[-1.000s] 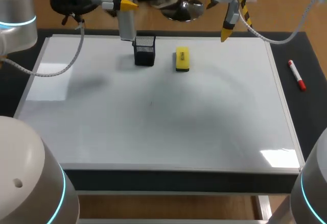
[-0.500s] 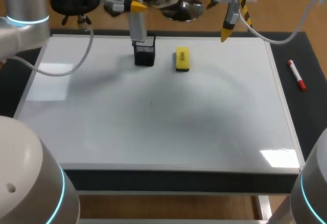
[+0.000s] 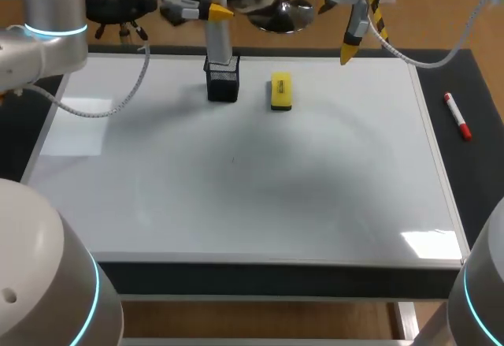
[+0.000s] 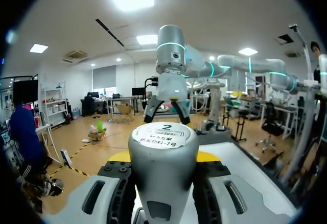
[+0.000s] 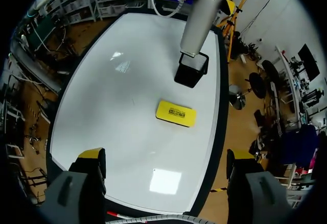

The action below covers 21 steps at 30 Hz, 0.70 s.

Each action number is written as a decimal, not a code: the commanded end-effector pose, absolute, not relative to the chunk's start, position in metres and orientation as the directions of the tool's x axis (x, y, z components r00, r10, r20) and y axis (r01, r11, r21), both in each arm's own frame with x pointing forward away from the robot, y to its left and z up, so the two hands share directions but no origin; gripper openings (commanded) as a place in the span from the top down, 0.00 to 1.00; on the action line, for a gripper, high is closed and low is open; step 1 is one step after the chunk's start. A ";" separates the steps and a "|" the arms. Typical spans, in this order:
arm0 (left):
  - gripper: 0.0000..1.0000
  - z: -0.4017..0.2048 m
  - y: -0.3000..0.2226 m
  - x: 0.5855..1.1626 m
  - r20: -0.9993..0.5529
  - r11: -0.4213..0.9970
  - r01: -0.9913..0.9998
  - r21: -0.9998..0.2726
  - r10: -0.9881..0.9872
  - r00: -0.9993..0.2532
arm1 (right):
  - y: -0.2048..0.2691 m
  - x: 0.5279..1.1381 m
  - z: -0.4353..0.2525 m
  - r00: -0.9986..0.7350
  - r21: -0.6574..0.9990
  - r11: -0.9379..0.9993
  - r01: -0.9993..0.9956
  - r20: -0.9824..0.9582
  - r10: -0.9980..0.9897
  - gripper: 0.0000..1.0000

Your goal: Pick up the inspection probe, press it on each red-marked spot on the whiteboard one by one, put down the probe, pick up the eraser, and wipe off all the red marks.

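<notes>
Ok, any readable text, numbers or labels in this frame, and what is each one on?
"2": round white label on the top end of the inspection probe.
Smaller line beneath it: too blurred to read.
Dark print on the yellow eraser: too small to read.

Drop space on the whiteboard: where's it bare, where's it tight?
Near half of the whiteboard is bare edge to edge, up to the eraser and black mesh holder. Also bare: far-left corner beside the holder, and from the eraser right to the frame. Tight at far middle: left gripper holds the probe at the holder.
</notes>
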<state>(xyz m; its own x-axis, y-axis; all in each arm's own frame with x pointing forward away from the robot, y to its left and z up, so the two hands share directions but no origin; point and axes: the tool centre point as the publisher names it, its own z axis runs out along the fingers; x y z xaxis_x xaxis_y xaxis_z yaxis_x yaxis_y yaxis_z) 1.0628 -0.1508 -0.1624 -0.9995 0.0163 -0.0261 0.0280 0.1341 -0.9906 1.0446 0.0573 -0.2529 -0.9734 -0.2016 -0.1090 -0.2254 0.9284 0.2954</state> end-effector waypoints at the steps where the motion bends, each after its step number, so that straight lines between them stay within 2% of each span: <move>1: 1.00 -0.167 -0.153 1.068 -0.019 0.137 0.019 -0.990 0.000 -1.000 | 0.057 1.045 -0.252 -0.973 0.291 0.930 -0.226 -0.105 -0.203 0.00; 21: 1.00 -0.183 -0.154 1.084 0.017 0.134 -0.027 -0.991 -0.072 -0.997 | 0.057 1.045 -0.252 -0.973 0.291 0.930 -0.226 -0.105 -0.203 0.00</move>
<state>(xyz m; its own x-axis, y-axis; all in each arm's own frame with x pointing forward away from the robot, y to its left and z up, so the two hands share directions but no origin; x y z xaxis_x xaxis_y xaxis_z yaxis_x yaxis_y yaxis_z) 1.0828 -0.1524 -0.1821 -0.9974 -0.0706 0.0172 -0.0267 0.1364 -0.9903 1.0446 0.0573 -0.2529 -0.9734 -0.2017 -0.1090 -0.2254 0.9284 0.2954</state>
